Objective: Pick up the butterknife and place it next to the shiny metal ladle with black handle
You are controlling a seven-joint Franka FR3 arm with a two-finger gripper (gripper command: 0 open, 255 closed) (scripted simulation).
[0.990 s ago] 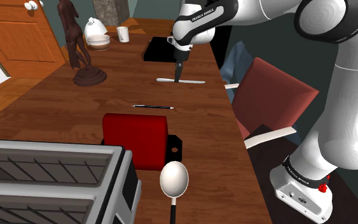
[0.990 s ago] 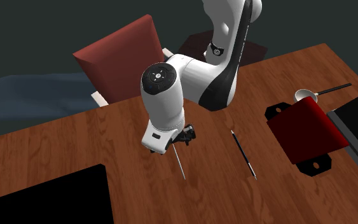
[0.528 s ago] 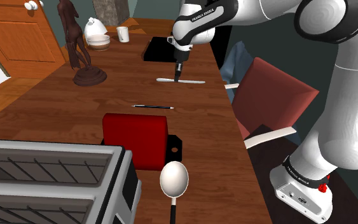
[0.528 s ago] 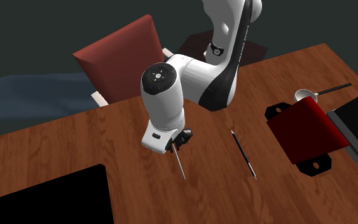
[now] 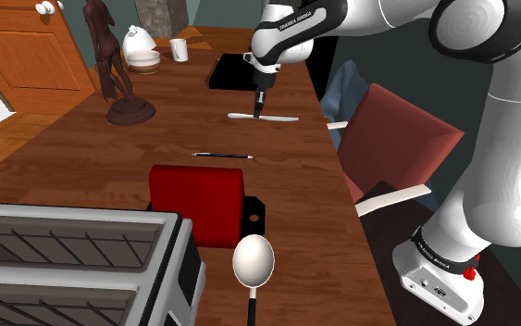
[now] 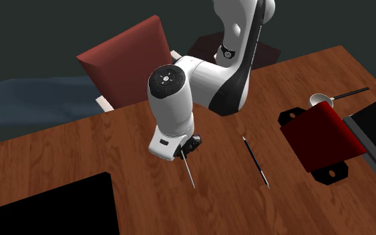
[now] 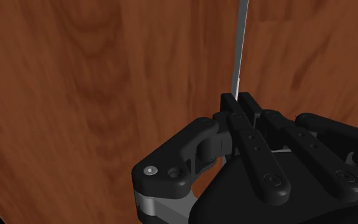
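Wooden desk [image 5: 82, 157], reddish-brown, grain plainly drawn; it carries most of the items below.

Item 1: butterknife [image 5: 284, 119], pale grey and thin. It lies crosswise in the upper middle of the shoulder view, level with the desk top; whether it rests on the wood or sits just clear of it cannot be told. In the second exterior view, the butterknife [image 6: 190, 175] runs down and to the right from the arm's hand at frame centre.

Item 2: claw [image 5: 260, 109], all black, pointing straight down at the knife's middle. In the wrist view, the claw [image 7: 236, 100] has its fingers drawn together, pinching the butterknife [image 7: 240, 44], whose grey length runs on past the tips over the wood.

Item 3: ladle [image 5: 254, 259], with a shiny rounded bowl and a black handle, at the lower middle of the shoulder view, well apart from the knife. The same ladle [image 6: 321, 100] sits at the right of the second exterior view.

Item 4: pen [image 5: 221, 155], slim and dark, between knife and ladle.

Item 5: red block [image 5: 198, 204], on a black base, just above the ladle's bowl in the shoulder view.

Item 6: grey slotted appliance [image 5: 64, 259], lower left.

Item 7: dark statuette [image 5: 110, 65], bowl [image 5: 142, 61] and white cup [image 5: 179, 49], upper left.

Item 8: red chair [image 5: 397, 139], beside the desk at the right.
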